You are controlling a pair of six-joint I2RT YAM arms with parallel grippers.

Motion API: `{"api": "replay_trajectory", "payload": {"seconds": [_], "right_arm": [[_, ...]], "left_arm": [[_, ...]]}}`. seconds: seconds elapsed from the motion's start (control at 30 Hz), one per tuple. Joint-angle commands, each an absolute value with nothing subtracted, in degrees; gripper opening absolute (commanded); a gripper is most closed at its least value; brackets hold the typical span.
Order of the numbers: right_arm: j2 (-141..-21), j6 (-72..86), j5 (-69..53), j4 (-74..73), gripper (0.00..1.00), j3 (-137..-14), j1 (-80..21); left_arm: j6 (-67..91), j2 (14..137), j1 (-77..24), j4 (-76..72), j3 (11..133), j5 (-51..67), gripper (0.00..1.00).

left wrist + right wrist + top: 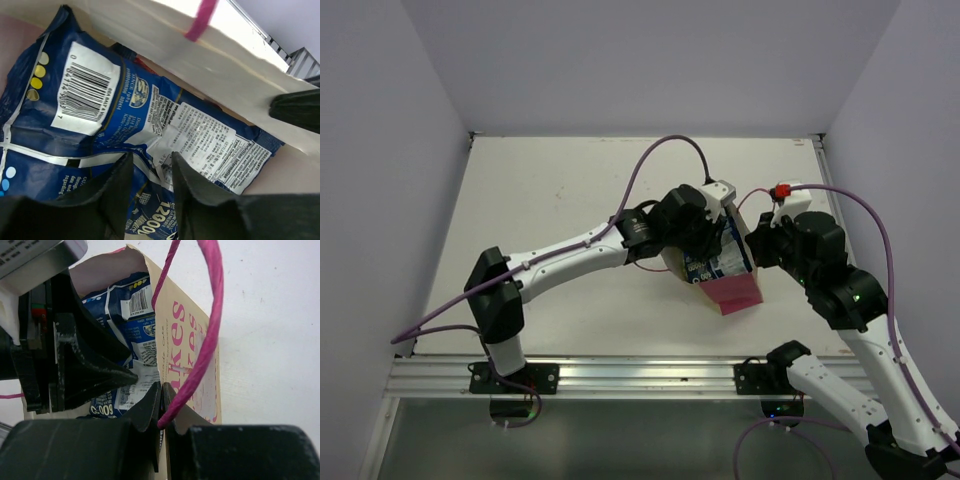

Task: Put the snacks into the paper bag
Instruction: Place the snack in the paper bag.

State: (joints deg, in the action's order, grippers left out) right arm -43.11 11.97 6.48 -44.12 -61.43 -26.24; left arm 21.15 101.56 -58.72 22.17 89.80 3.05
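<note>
Your left gripper (151,159) is inside the paper bag (235,75). Its jaws stand a narrow gap apart just over a dark blue snack packet (100,125) lying in the bag, and seem to grip nothing, though the view is tight. Your right gripper (162,390) pinches the bag's printed right wall at the rim, beside the pink cord handle (214,315). The bag sits mid-table (550,200) between the arms.

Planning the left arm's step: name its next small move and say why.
Probably lift the left jaws straight out of the paper bag. They stand slightly apart inside it, above a dark blue packet lying ungripped there, so that packet looks delivered. The right jaws are shut on the bag's right wall, holding its mouth open for the exit.
</note>
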Motion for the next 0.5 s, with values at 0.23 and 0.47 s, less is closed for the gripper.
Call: {"api": "replay_trajectory", "payload": {"seconds": [0.23,0.47], "right_arm": [[-43.24,11.95,6.85,-44.82,0.07,-63.37,-26.28],[-43.59,11.95,6.42,-44.82,0.07,-63.81,-26.28]], "left_arm": [[11.87,94.14,-58.45,24.17,96.15,-1.84,0.51],[8.44,95.01,-58.36,23.56,95.19,-8.17,0.43]]}}
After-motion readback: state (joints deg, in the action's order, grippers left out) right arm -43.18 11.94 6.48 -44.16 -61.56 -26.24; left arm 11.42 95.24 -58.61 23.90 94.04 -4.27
